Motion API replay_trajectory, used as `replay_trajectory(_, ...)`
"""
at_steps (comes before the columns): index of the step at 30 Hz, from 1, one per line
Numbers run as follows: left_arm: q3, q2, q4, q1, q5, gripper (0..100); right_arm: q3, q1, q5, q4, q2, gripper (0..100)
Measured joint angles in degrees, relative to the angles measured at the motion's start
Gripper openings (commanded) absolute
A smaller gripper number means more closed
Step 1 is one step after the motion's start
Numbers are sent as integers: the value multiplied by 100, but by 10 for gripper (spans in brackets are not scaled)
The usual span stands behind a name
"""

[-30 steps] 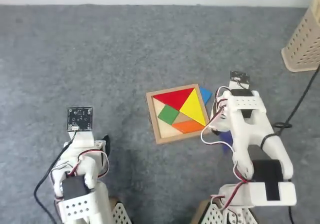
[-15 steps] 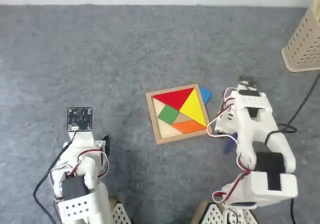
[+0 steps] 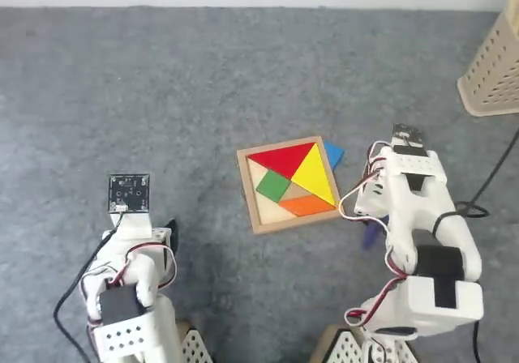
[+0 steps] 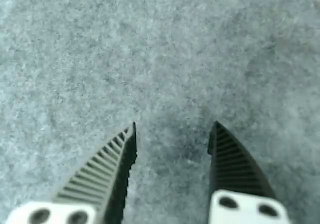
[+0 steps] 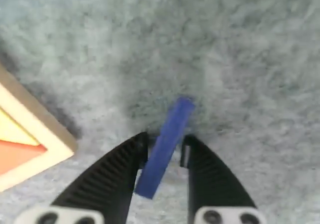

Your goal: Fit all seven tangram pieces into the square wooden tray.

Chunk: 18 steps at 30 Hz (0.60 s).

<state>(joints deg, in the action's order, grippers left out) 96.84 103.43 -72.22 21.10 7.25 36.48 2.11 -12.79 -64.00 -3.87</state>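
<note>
**Tangram tray check-in: one dark blue bit in the claw**

High view first. The square wooden tray (image 3: 248, 193) sits mid-table on the grey carpet (image 3: 162, 79). Inside it are a red triangle (image 3: 284, 159), a yellow triangle (image 3: 316, 174), a green square (image 3: 273, 186) and an orange piece (image 3: 306, 205), with bare wood showing around the green one. A light blue piece (image 3: 334, 152) pokes out from the tray's far right corner, outside the frame. The right arm (image 3: 418, 217) is just right of the tray, and a dark blue flat piece (image 3: 369, 235) peeks out beside it on the carpet side. The left arm (image 3: 130, 286) is well apart, down at the near left. A beige perforated basket (image 3: 493, 63) sits at the far right edge.

Left wrist view: the left gripper (image 4: 172, 131) is spread wide over plain carpet.

Right wrist view: the right gripper (image 5: 165, 139) pinches the dark blue piece (image 5: 167, 141), which stands on edge and tilted. The tray's corner (image 5: 42, 126) is near, with orange (image 5: 12, 156) showing inside.
</note>
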Motion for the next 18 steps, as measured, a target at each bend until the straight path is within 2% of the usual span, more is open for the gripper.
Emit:
replay_trajectory(9, 0, 0, 0, 0, 0, 225, -765, 114, 9, -624, -246, 58)
replay_trajectory(11, 0, 0, 0, 0, 0, 225, -914, 62, 26, -703, -246, 29)
replay_trajectory(12, 0, 0, 0, 0, 0, 225, -949, -9, 123, -712, -246, 2)
replay_trajectory(18, 0, 0, 0, 0, 0, 225, -976, -730, 826, -712, -237, 6)
